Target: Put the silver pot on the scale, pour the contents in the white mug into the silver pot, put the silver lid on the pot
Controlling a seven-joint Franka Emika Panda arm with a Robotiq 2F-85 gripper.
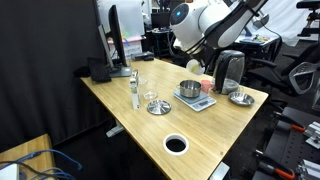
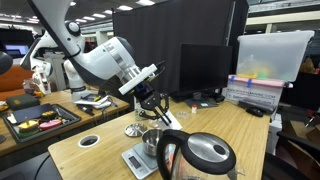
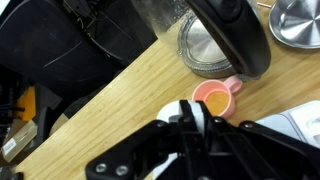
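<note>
Step in hand: second of three, as I judge it, namely bringing over the white mug (image 3: 214, 97) for the pour.

Silver pot (image 1: 190, 89): seated upright on the scale (image 1: 203, 103), open-topped. The first step reads as done.

Pink mug: upright on the counter (image 1: 220, 125), close by the black kettle (image 1: 231, 70). It has orange contents and its handle points off to one side. It looks pinkish in my wrist view.

Gripper (image 2: 155, 108): mine, hanging above the mug and pot area, with the white mug in it. The jaws are nearly closed.

Silver lid (image 1: 158, 107): flat on the counter, well apart from the scale, not yet needed.

Next move, by my reckoning: keep the white mug firmly pinched and level. Then carry it over the pot and tip slowly so nothing lands on the scale.
</note>
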